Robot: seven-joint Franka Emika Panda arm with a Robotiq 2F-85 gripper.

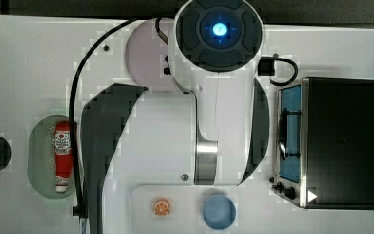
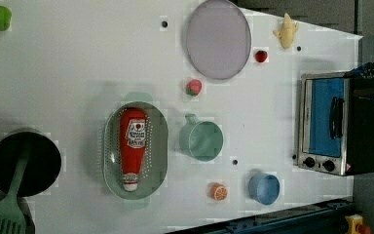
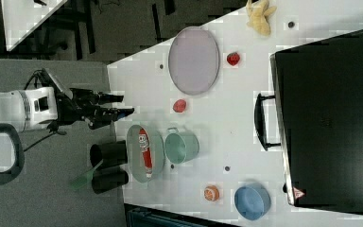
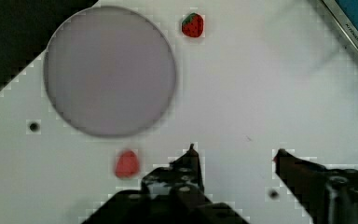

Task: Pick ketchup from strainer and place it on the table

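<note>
The ketchup [image 2: 132, 146], a slim red bottle with a white cap, lies lengthwise inside the pale green strainer [image 2: 158, 146] on the white table [image 2: 78, 63]. The top view has the ketchup [image 1: 63, 155] in the strainer [image 1: 40, 161] at its left, beside my arm. In the right view my gripper [image 3: 125, 105] hovers open, well apart from the ketchup [image 3: 144, 149] and the strainer [image 3: 133, 158], over the table's edge. In the wrist view the gripper [image 4: 236, 150] stands open over bare table [image 4: 242, 93], with nothing between its fingers.
A grey-lilac plate [image 2: 218, 39], two strawberries [image 2: 194, 87] [image 2: 261, 56], a green cup [image 2: 202, 140], a blue cup [image 2: 264, 188] and an orange slice [image 2: 219, 191] stand around. A toaster oven [image 2: 338, 124] is at the left view's right, a black pot [image 2: 24, 163] at the left view's left.
</note>
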